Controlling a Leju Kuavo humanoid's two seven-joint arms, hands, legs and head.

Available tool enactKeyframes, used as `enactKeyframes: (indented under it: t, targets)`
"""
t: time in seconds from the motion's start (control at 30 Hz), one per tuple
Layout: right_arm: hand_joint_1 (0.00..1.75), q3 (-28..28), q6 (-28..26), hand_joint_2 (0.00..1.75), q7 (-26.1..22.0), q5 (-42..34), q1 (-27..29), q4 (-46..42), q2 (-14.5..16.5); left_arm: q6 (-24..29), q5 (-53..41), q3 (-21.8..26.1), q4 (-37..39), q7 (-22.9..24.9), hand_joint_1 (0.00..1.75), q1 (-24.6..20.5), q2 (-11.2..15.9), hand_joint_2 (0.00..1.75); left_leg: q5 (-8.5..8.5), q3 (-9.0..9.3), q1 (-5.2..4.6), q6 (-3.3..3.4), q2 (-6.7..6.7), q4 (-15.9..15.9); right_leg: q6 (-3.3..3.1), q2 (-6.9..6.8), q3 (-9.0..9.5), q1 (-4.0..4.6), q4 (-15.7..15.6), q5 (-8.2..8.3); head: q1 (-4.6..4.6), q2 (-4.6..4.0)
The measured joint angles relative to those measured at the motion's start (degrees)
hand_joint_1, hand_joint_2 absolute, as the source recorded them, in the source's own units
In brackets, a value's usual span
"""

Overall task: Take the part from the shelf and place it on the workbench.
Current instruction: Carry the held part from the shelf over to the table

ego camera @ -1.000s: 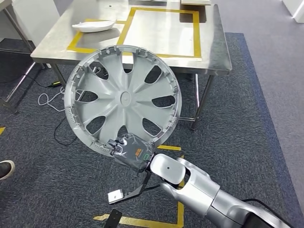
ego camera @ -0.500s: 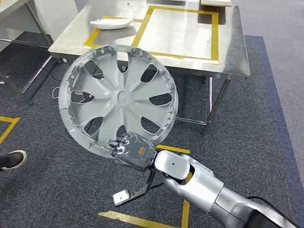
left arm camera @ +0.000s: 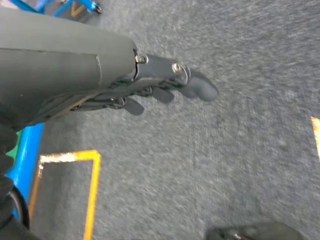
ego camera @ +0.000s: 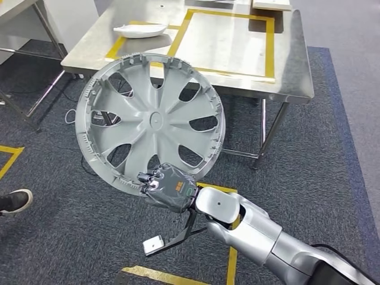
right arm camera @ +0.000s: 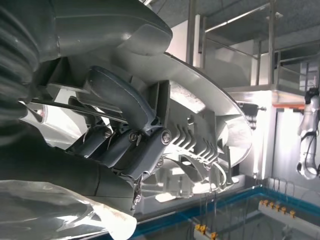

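The right hand (ego camera: 167,187) grips the rim of the grey wheel cover (ego camera: 150,122), holding it over the dark carpet (ego camera: 309,166), in front of the steel workbench (ego camera: 291,65). A white dish (ego camera: 139,29) sits near the workbench's far left corner. In the left wrist view, the left hand (left arm camera: 158,90) hangs over carpet, fingers straight and holding nothing.

White dish (ego camera: 139,29) on table, shoe (ego camera: 15,200), floor cable (ego camera: 72,113)

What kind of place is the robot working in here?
Probably a factory-style test workshop: a stainless steel workbench marked with yellow tape rectangles, grey carpet floor with yellow tape lines, and the right hand holds a grey plastic wheel cover.
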Motion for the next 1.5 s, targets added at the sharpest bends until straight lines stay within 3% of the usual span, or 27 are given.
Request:
enactKeyframes:
  t: [0.07, 0.13, 0.23, 0.27, 0.3, 0.37, 0.43, 0.47, 0.6, 0.67, 0.73, 0.77, 0.8, 0.83, 0.9, 0.93, 1.0, 1.1, 1.17, 1.27, 1.3, 1.33, 1.4, 1.43, 1.5]
  targets:
    - [1.75, 0.01, -0.05, 1.75, 0.01, 0.00, -0.02, -0.16, -0.12, 0.02, 0.01, 0.02, 0.07, 0.00, 0.00, 0.08, 0.01, 1.75, -0.17, 0.16, -0.01, 0.79, -0.16, -0.35, 0.65, -0.16, 0.01, -0.13, 0.04, -0.34, 0.18, 0.00]
    - [1.75, 0.02, -0.06, 1.75, -0.01, -0.02, -0.06, -0.29, -0.16, 0.05, -0.02, 0.03, 0.11, 0.00, 0.00, 0.03, -0.02, 1.75, -0.23, 0.43, 0.09, 1.61, -0.20, -0.59, 1.08, -0.07, -1.45, -0.23, 2.84, -2.11, 0.39, 0.00]
    - [1.75, 0.09, -0.07, 1.75, -0.24, -0.19, -0.01, -0.36, -0.41, 0.09, -0.03, 0.03, 0.21, 0.14, 0.00, 0.02, -0.02, 1.75, -0.46, 0.53, -0.03, 2.28, -0.23, -0.59, 1.21, 0.11, -7.69, -0.23, 14.04, -6.17, 0.68, 0.00]
    - [1.75, 0.16, -0.07, 1.75, -0.39, -0.30, 0.02, -0.36, -0.55, 0.08, -0.02, 0.03, 0.26, 0.31, 0.00, 0.03, -0.01, 1.75, -0.56, 0.61, -0.10, 2.38, -0.28, -0.57, 1.19, 0.12, -9.30, -0.22, 16.39, -6.28, 0.68, 0.00]
    - [1.75, 0.24, -0.06, 1.75, -0.52, -0.43, 0.02, -0.37, -0.66, 0.04, -0.03, 0.03, 0.30, 0.58, 0.00, 0.03, 0.02, 1.75, -0.67, 0.74, -0.17, 2.44, -0.38, -0.56, 1.10, 0.13, -9.91, -0.21, 16.58, -5.28, 0.70, 0.00]
    - [1.75, 0.33, -0.04, 1.75, -0.63, -0.78, -0.01, -0.41, -0.74, -0.13, -0.10, 0.03, 0.33, 1.16, 0.00, 0.06, 0.03, 1.75, -1.03, 1.23, -0.25, 2.38, -0.61, -0.55, 0.64, 0.18, -7.83, -0.15, 10.48, -0.75, 0.70, 0.00]
    - [1.75, 0.38, -0.01, 1.75, -0.62, -1.10, -0.16, -0.50, -0.77, -0.31, -0.22, 0.03, 0.35, 1.69, 0.00, 0.03, -0.01, 1.75, -1.41, 1.44, -0.36, 2.04, -0.77, -0.43, 0.02, 0.26, -4.57, 0.08, 3.24, 2.20, 0.66, 0.00]
    - [1.75, 0.41, 0.01, 1.75, -0.62, -1.22, -0.24, -0.56, -0.78, -0.36, -0.27, 0.02, 0.35, 1.91, 0.00, 0.01, -0.02, 1.75, -1.51, 1.36, -0.38, 1.77, -0.79, -0.40, -0.19, 0.33, -3.60, 0.22, 1.27, 2.53, 0.60, 0.00]
    - [1.75, 0.48, 0.03, 1.75, -0.48, -1.67, -0.45, -0.85, -1.09, -0.39, -0.21, 0.03, 0.47, 2.43, 0.00, -0.06, 0.14, 1.75, -2.24, 1.24, -0.32, 0.55, -0.68, 0.17, -0.86, 0.45, -2.42, 0.07, -0.01, 1.96, 0.43, 0.00]
    - [1.75, 0.48, 0.03, 1.75, -0.23, -1.93, -0.55, -1.08, -1.20, -0.39, -0.15, 0.03, 0.55, 2.61, 0.00, -0.11, 0.27, 1.75, -4.31, -0.59, -0.21, -0.02, -0.53, 4.43, -1.37, 0.27, -1.61, -0.24, -0.30, 1.67, 0.26, 0.00]
    - [1.75, 0.48, 0.03, 1.75, -0.02, -2.06, -0.56, -1.14, -1.33, -0.39, -0.07, 0.03, 0.61, 2.79, 0.00, -0.12, 0.36, 1.75, -7.01, -4.40, -0.07, -0.44, -0.45, 11.79, -1.62, 0.16, -1.01, -0.24, -0.30, 1.16, 0.19, 0.00]
    - [1.75, 0.50, 0.03, 1.75, 0.04, -2.05, -0.51, -1.15, -1.39, -0.39, -0.04, 0.03, 0.63, 2.91, 0.00, -0.11, 0.42, 1.75, -7.46, -5.95, -0.02, -0.58, -0.44, 14.41, -1.61, 0.17, -0.68, -0.25, -0.30, 0.89, 0.20, 0.00]
    - [1.75, 0.51, 0.03, 1.75, 0.02, -2.05, -0.44, -1.15, -1.46, -0.39, -0.03, 0.03, 0.65, 3.00, 0.00, -0.05, 0.47, 1.75, -6.84, -6.67, 0.03, -0.65, -0.43, 15.21, -1.58, 0.22, -0.29, -0.26, -0.29, 0.59, 0.19, 0.00]
    - [1.75, 0.53, 0.03, 1.75, 0.01, -2.04, -0.36, -1.15, -1.48, -0.39, -0.03, 0.03, 0.68, 3.07, 0.00, 0.01, 0.54, 1.75, -5.06, -6.29, 0.08, -0.65, -0.41, 13.68, -1.48, 0.29, 0.21, -0.28, -0.28, 0.24, 0.17, 0.00]
    - [1.75, 0.54, 0.04, 1.75, 0.00, -2.04, -0.27, -1.16, -1.49, -0.40, -0.02, 0.03, 0.75, 3.13, 0.00, 0.09, 0.65, 1.75, -0.60, -3.51, 0.12, -0.54, -0.27, 6.69, -1.04, 0.39, 1.23, -0.27, -0.28, -0.58, 0.18, 0.00]
    - [1.75, 0.54, 0.04, 1.75, 0.02, -2.05, -0.30, -1.18, -1.51, -0.42, -0.02, 0.03, 0.76, 3.13, 0.00, 0.05, 0.66, 1.75, 0.56, -2.06, 0.06, -0.38, -0.20, 3.31, -0.72, 0.40, 1.52, -0.17, -0.22, -0.94, 0.12, 0.00]
    - [1.75, 0.51, 0.02, 1.75, 0.05, -2.07, -0.41, -1.33, -1.58, -0.45, -0.02, 0.03, 0.78, 3.11, 0.00, -0.04, 0.57, 1.75, 0.43, -0.83, -0.16, 0.21, -0.13, 0.45, -0.07, 0.35, 1.59, 0.04, -0.22, -1.25, 0.12, 0.00]
    - [1.75, 0.50, -0.01, 1.75, 0.04, -2.08, -0.49, -1.56, -1.66, -0.45, -0.03, 0.03, 0.78, 3.10, 0.00, 0.09, 0.51, 1.75, -0.16, -0.26, -0.17, 1.42, -0.21, -0.24, 0.59, 0.26, 1.34, 0.02, 0.44, -1.56, 0.31, 0.00]
    - [1.75, 0.50, -0.01, 1.75, 0.03, -2.10, -0.63, -1.66, -1.67, -0.44, -0.04, 0.03, 0.79, 3.10, 0.00, 0.07, 0.50, 1.75, -0.48, 0.33, -0.13, 2.12, -0.27, -0.47, 0.86, 0.26, -1.04, -0.05, 4.59, -3.33, 0.54, 0.00]
    - [1.75, 0.51, -0.01, 1.75, 0.00, -2.06, -0.58, -1.69, -1.76, -0.43, -0.04, 0.03, 0.80, 3.10, 0.00, 0.03, 0.45, 1.75, -1.18, 0.84, -0.43, 2.84, -0.30, -0.47, 0.99, 0.28, -8.15, -0.06, 15.41, -6.79, 0.71, 0.00]
    - [1.75, 0.53, -0.01, 1.75, -0.02, -2.04, -0.47, -1.69, -1.82, -0.43, -0.04, 0.03, 0.80, 3.10, 0.00, 0.11, 0.45, 1.75, -1.49, 1.18, -0.56, 2.93, -0.35, -0.46, 0.90, 0.29, -9.64, -0.05, 16.70, -6.36, 0.71, 0.00]
    - [1.75, 0.55, 0.01, 1.75, -0.02, -2.03, -0.39, -1.69, -1.89, -0.43, -0.03, 0.03, 0.80, 3.11, 0.00, 0.18, 0.45, 1.75, -1.84, 1.65, -0.68, 2.97, -0.42, -0.46, 0.70, 0.28, -10.03, -0.02, 15.79, -4.73, 0.71, 0.00]
    - [1.75, 0.56, 0.04, 1.75, 0.05, -2.11, -0.34, -1.69, -2.01, -0.43, -0.02, 0.03, 0.80, 3.15, 0.00, 0.21, 0.42, 1.75, -2.72, 2.97, -0.93, 2.93, -0.57, -0.50, -0.12, 0.30, -8.07, 0.24, 8.88, 0.78, 0.73, 0.00]
    - [1.75, 0.56, 0.07, 1.75, 0.13, -2.16, -0.36, -1.68, -2.05, -0.43, -0.01, 0.03, 0.80, 3.16, 0.00, 0.16, 0.38, 1.75, -3.09, 3.49, -0.99, 2.84, -0.61, -0.58, -0.59, 0.27, -6.87, 0.48, 5.53, 2.57, 0.63, 0.00]
    - [1.75, 0.57, 0.14, 1.75, 0.24, -2.22, -0.61, -1.73, -2.12, -0.44, 0.08, 0.03, 0.81, 3.17, 0.00, 0.04, 0.33, 1.75, -3.59, 3.87, -0.89, 2.36, -0.58, -0.79, -1.24, 0.25, -5.14, 0.99, 1.19, 3.41, 0.55, 0.00]
